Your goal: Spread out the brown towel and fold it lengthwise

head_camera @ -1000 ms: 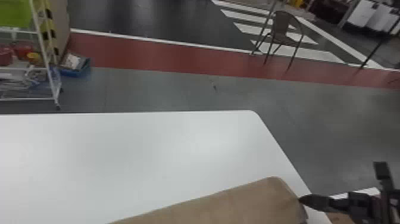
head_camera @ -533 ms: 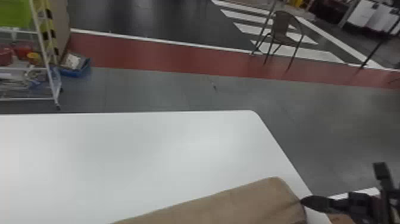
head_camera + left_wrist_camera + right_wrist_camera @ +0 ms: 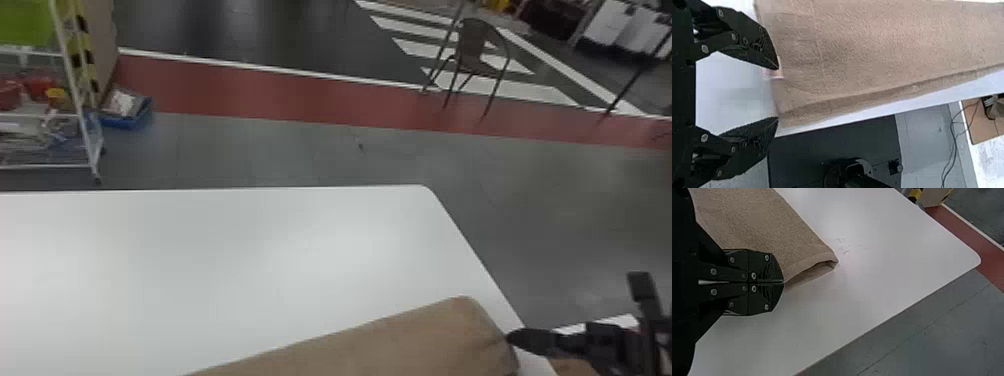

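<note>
Brown towel (image 3: 400, 345) clamped in my right gripper (image 3: 784, 282), I have just eased its end slightly rightward on the white table (image 3: 250, 260), my left gripper (image 3: 777, 93) spread beside it, the lengthwise fold seemingly nearly straight.

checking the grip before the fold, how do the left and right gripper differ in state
The left gripper has its fingers spread apart, while the right gripper has its fingers closed together. The left gripper has no grip on the brown towel; the right gripper pinches its edge. Both are black.
</note>
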{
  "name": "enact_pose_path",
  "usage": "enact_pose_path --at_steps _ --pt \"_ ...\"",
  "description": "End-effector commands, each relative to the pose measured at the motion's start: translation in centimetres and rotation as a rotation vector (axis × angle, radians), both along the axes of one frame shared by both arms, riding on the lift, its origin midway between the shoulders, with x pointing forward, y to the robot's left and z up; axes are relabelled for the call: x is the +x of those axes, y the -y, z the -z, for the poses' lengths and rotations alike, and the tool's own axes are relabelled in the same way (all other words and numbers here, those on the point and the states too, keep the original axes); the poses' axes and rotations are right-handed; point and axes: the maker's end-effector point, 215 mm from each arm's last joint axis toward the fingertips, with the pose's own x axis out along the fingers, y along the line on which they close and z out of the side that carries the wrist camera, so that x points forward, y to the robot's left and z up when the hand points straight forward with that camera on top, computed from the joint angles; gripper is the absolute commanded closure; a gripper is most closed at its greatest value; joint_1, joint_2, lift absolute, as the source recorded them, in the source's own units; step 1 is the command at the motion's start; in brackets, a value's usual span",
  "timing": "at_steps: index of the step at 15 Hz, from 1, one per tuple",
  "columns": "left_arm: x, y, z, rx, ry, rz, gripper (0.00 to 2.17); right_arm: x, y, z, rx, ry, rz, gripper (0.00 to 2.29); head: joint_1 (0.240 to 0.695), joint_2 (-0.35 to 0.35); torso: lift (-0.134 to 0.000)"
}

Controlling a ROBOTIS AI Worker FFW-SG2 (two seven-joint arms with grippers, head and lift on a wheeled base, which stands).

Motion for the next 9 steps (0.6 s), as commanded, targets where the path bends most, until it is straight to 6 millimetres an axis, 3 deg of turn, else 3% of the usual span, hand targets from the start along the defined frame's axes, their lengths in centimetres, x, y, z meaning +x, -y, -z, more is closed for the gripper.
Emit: enact_pose_path --at_steps 1,5,7,8,9 --pt "-0.2 -1.0 -0.8 0.027 -0.006 -0.028 0.02 -0.1 0.1 -0.1 0.004 0.003 0.005 1.22 0.695 -0.350 -0.122" --pt "0.5 -1.1 -2.3 0.007 0.033 -0.037 0.02 0.1 -0.2 -0.2 0.010 0.008 -0.001 1.13 0.695 -0.350 -0.122" --pt "1.6 -2.0 -4.1 -0.032 0.079 -0.074 0.02 -0.1 0.2 -0.5 0.003 0.015 0.007 0.22 0.695 -0.350 -0.122" --pt "2.1 -1.9 -4.7 -0.055 0.099 -0.080 0.02 -0.1 0.7 -1.0 0.002 0.029 0.020 0.06 0.695 -0.350 -0.122" --pt "3.1 -2.1 -5.9 -0.091 0.136 -0.102 0.02 0.0 0.9 -1.4 0.005 0.042 0.024 0.06 0.695 -0.350 -0.122"
